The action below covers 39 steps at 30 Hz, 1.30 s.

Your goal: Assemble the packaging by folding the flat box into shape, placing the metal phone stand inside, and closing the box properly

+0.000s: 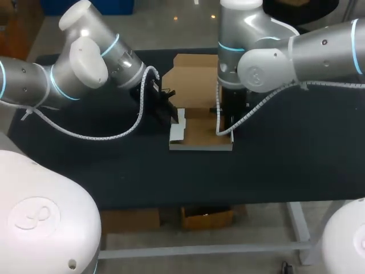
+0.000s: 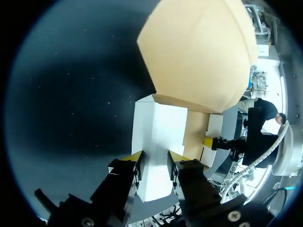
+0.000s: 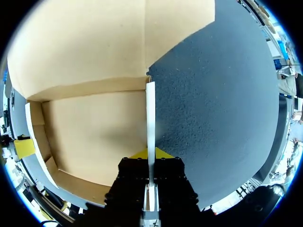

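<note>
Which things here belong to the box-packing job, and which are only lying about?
Job: cardboard box, half folded; left gripper at its white side flap; right gripper shut on its opposite wall.
Not the job: the black table beneath, merely the support.

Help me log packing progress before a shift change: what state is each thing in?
Brown cardboard box: partly folded, lid lying open, nothing inside.
White left side flap: partly raised, not yet gripped.
Thin right side wall: upright, gripped.
Left gripper: part open around the flap.
Right gripper: shut on the wall.
</note>
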Available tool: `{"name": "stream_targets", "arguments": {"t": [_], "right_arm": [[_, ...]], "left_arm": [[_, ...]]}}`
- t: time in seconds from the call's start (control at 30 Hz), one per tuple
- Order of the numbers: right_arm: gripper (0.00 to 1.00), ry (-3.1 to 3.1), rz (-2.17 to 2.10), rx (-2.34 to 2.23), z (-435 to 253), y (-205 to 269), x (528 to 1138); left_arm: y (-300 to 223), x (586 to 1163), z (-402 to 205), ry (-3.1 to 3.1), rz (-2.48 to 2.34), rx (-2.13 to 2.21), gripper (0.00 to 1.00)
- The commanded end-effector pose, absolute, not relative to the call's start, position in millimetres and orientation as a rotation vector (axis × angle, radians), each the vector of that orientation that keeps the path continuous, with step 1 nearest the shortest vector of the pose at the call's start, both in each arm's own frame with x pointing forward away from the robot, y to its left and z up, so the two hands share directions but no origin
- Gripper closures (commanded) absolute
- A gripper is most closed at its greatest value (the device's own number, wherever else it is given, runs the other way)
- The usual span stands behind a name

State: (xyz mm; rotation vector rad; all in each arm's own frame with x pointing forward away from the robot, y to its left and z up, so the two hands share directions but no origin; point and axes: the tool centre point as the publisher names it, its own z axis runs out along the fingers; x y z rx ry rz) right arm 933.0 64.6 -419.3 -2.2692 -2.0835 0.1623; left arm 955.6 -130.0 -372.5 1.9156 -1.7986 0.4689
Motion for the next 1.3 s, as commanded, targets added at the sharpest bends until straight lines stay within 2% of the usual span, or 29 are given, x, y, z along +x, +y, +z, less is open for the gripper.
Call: {"name": "stream_targets", "arguments": {"t": [0.03, 0.57, 1.3], "right_arm": [[1.00, -2.083, 0.163, -2.266, -419.3, 65.9, 932.9], [1.00, -2.083, 0.163, -2.266, -419.3, 65.9, 932.9], [1.00, -2.083, 0.163, -2.266, -419.3, 65.9, 932.9]], "left_arm": [[-138.0, 952.4, -373.2, -1.858, 0.380, 1.988, 0.69], [-130.0, 943.0, -388.4, -1.948, 0.259, 2.128, 0.68], [-123.2, 943.5, -400.1, -1.974, 0.168, 2.220, 0.73]]}}
